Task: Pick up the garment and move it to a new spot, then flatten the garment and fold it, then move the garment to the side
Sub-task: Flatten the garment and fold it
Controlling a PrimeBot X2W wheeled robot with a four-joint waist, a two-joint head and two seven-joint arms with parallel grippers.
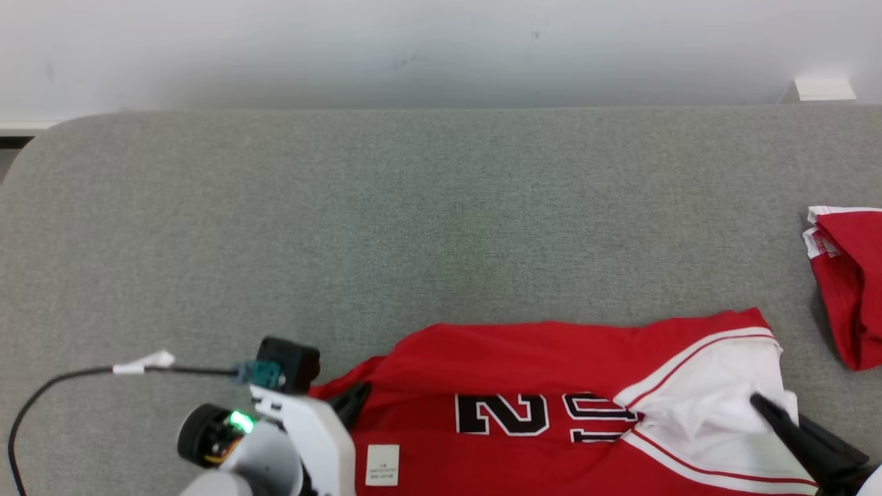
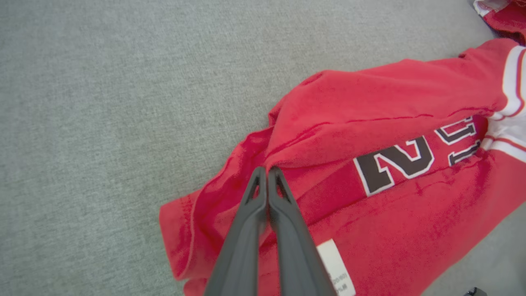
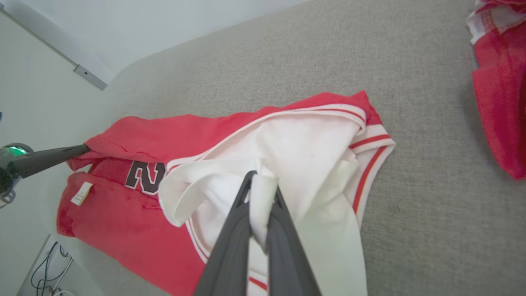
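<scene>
Left hand (image 2: 267,169): closed, fingers pressed together on a raised fold of the red jersey (image 1: 524,358) near its hem. Right hand (image 3: 261,177): closed, pinching a bunch of the jersey's white inner cloth between my fingertips. The jersey lies stretched between my two hands on the grey bench (image 1: 344,220), number showing. A white label (image 2: 335,263) sits just beside my left fingers. A second red garment (image 1: 851,289) lies apart, beyond my right hand.

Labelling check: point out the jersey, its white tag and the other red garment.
jersey (image 1: 524,351), head view, red panel above the number
white tag (image 1: 382,465), head view, its middle
other red garment (image 1: 851,289), head view, red fabric
</scene>
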